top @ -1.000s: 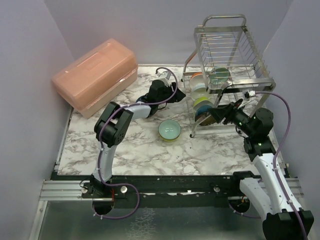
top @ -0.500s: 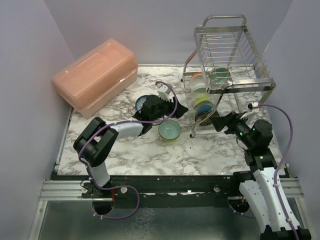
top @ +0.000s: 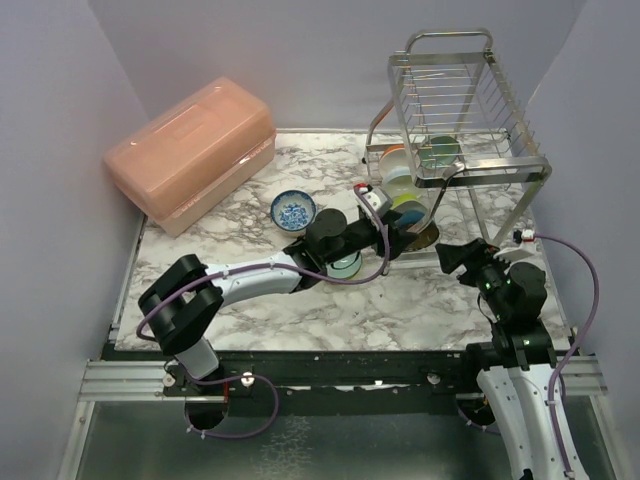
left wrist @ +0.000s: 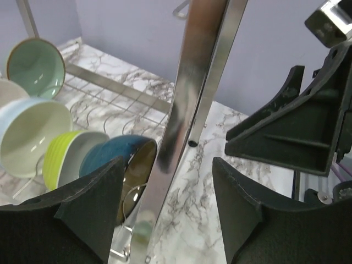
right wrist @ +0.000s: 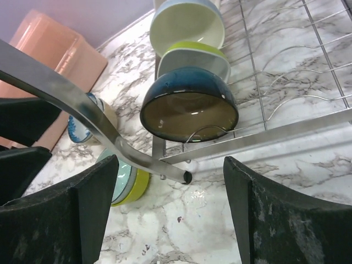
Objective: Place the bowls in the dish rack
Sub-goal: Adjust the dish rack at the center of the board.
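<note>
Bowls [right wrist: 190, 104] stand on edge in the dish rack [top: 468, 100]. Left gripper [left wrist: 168, 171] and right gripper [right wrist: 170, 171] both gape wide, holding nothing.

The shiny chrome steel wire dish rack [top: 455, 100] holds a dark teal round ceramic bowl [right wrist: 190, 91], olive-brown inside, a lime-green ribbed bowl [right wrist: 192, 55], a pale blue bowl [right wrist: 187, 22] with cream inside, and a mint-green bowl [left wrist: 34, 60]. On the white, grey-veined marble tabletop [top: 300, 300] sit a blue-and-white patterned bowl [top: 293, 211] and a mint bowl with yellow outside [right wrist: 129, 179]. The lidded plastic box [top: 190, 150] is salmon pink.
</note>
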Controlling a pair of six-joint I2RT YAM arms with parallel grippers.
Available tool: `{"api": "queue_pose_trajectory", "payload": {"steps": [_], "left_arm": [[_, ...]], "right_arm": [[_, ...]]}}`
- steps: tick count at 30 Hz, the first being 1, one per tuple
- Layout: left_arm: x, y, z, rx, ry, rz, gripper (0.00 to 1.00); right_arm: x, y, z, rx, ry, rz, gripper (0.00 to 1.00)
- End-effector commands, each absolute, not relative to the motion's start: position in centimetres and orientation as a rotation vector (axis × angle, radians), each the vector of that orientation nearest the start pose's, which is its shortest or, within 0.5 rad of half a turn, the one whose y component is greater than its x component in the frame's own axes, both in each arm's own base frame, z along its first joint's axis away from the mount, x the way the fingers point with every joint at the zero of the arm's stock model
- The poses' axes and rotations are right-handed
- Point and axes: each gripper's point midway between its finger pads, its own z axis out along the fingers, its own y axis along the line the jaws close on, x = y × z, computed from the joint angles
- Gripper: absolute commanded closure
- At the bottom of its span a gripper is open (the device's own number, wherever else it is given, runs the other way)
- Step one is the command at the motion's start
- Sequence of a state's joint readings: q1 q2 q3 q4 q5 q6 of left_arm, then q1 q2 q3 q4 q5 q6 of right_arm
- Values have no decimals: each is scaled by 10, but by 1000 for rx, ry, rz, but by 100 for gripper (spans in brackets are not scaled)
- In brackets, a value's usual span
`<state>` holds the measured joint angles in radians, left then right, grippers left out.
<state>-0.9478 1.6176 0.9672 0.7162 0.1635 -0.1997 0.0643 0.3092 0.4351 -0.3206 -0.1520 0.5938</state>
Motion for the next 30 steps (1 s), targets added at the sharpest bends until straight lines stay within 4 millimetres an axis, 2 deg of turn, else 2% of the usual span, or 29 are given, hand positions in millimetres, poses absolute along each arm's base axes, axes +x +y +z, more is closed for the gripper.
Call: {"api": "queue_pose_trajectory", "payload": {"steps": [1,9,11,14,16,21,26,30], "left_arm": [[276,-457,262,741,1363,-974,34],[283,-483,258,767,1341,-945,37],[285,-486,255,765,1346,-937,43],[291,-486,251,743,1365,-918,59],[293,-483,250,739,1365,-897,74],[303,-468,254,712,1358,-792,95],[314,-448,257,689,1348,-661,99],[325,-431,252,659,1368,-580,100]], "right_arm": [[232,58,195,409,1793,570,18],[232,61,195,400,1797,590,14],[231,62,197,396,1798,591,10],[232,62,198,388,1794,587,9],[233,61,199,384,1790,583,9],[232,64,198,375,1799,595,9],[234,67,195,368,1813,614,9],[234,71,193,352,1829,633,9]]}}
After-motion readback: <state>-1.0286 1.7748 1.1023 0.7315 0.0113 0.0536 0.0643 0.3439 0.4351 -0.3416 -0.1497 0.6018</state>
